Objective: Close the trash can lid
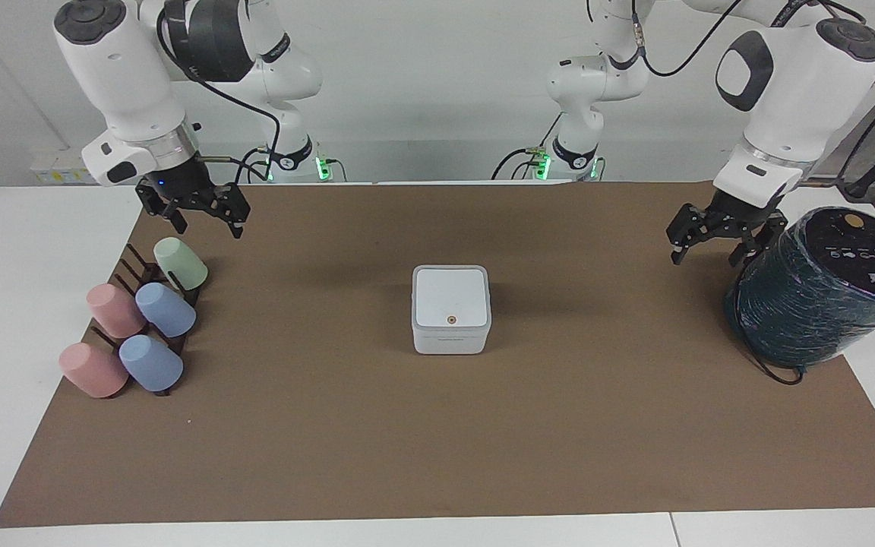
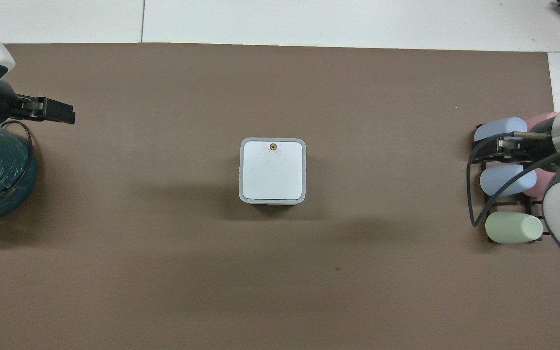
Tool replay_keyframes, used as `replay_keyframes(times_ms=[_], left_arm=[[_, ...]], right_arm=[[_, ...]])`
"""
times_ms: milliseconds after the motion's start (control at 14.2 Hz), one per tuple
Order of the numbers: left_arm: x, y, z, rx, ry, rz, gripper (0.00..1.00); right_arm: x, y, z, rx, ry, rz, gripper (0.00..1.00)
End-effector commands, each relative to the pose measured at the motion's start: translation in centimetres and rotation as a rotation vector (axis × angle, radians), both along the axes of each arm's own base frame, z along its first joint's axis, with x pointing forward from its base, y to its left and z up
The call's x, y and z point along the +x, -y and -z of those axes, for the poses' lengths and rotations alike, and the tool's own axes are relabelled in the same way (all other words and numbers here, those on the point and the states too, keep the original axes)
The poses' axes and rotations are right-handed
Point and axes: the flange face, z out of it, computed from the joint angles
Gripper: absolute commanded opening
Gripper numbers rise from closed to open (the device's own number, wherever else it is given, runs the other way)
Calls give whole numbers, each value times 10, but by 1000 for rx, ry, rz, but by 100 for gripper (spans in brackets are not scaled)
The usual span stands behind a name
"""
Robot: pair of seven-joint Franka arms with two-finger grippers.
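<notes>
The small white square trash can (image 1: 450,339) stands in the middle of the brown mat. Its white lid (image 1: 450,295) lies flat and shut on top, with the orange-brown dot toward the edge farther from the robots; the lid also shows in the overhead view (image 2: 272,170). My left gripper (image 1: 707,249) hangs open and empty over the mat beside a dark green wrapped cylinder, well apart from the trash can. My right gripper (image 1: 208,225) hangs open and empty over the cup rack at the right arm's end of the table.
A large dark green wrapped cylinder (image 1: 817,292) stands at the left arm's end of the table. A dark rack (image 1: 127,262) holds several pink, blue and green cups (image 1: 165,310) at the right arm's end. The brown mat (image 1: 437,441) covers most of the table.
</notes>
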Motion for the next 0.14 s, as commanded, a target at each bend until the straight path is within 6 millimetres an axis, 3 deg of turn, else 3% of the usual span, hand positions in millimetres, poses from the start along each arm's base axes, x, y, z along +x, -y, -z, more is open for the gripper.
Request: replay_keyframes(times_ms=[0,71], left_arm=[[-11,0,-2,11,-1,-9,100],[-11,0,-2,12,1,-8,100]], right_arm=[[-6,2,-3,7,-3,-13,100],[-6,2,-3,7,-3,-13,100]])
